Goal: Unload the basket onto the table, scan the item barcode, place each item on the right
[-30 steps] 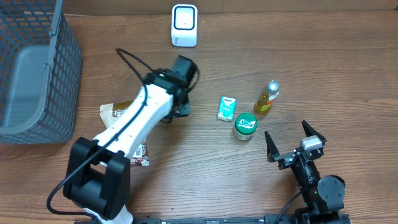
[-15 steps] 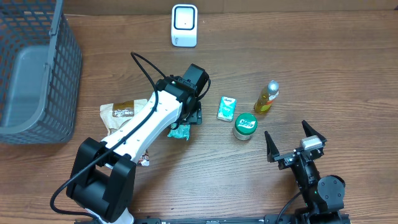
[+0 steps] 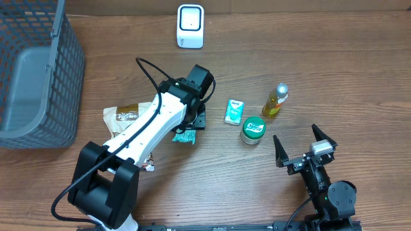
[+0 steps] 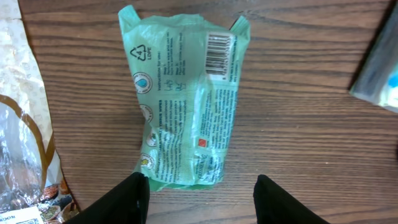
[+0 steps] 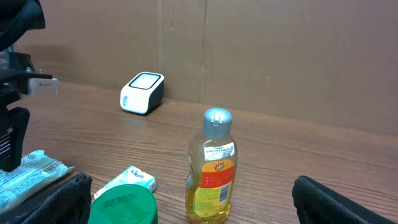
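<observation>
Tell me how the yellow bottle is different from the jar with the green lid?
The yellow bottle is tall and slim; the jar is short and wide. The bottle has a silver cap; the jar has a green lid. Both stand upright on the table.

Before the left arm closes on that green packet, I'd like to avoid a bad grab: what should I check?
1. Barcode on the green packet faces up: ok.
2. Left gripper jaws apart, straddling the packet's near end: ok.
3. Packet centred between the fingers: not ok. It sits toward the picture-left finger, with a gap to the other.
4. Brown snack bag clear of that finger: cannot tell. It lies close.
5. White scanner unblocked at the table's far side: ok.
6. Right gripper open and parked apart from the items: ok.
</observation>
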Controlling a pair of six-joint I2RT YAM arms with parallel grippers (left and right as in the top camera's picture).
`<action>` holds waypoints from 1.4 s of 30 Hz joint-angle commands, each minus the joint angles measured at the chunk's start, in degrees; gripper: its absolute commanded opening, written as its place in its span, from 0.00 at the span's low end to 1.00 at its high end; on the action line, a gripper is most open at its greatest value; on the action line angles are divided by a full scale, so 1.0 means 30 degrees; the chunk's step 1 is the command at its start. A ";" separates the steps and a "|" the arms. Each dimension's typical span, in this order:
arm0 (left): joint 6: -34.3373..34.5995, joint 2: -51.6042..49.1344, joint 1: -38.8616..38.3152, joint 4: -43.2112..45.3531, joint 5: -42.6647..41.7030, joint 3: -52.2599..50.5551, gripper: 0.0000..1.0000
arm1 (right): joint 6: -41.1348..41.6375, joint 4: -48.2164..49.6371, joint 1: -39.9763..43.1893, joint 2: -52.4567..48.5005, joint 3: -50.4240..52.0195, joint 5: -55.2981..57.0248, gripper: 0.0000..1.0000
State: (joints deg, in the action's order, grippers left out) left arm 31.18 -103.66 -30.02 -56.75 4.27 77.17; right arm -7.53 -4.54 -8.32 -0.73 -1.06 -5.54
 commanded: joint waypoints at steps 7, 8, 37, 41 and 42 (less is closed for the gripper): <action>-0.1020 -0.0066 -0.0182 0.0452 0.0772 -0.0517 0.44 | 0.0058 0.0051 0.0051 0.0189 0.0204 0.0117 1.00; -0.1151 -0.0066 -0.0182 0.0561 0.0765 -0.0583 0.43 | 0.0051 0.0051 0.0051 0.0189 0.0204 0.0117 1.00; -0.1472 -0.0073 -0.0102 0.4699 0.2630 -0.5253 0.46 | 0.0051 0.0051 0.0051 0.0189 0.0197 0.0117 1.00; -0.1821 -0.0015 0.0029 0.3322 0.3002 -0.3891 0.53 | 0.0051 0.0051 0.0051 0.0189 0.0197 0.0117 1.00; -0.1821 0.0015 0.0080 0.2849 0.3140 -0.3322 0.56 | 0.0051 0.0051 0.0051 0.0189 0.0204 0.0117 1.00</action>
State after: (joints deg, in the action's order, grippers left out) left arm 27.03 -103.39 -30.02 -46.48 11.60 64.42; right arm -7.51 -4.56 -8.32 -0.73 -1.06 -5.56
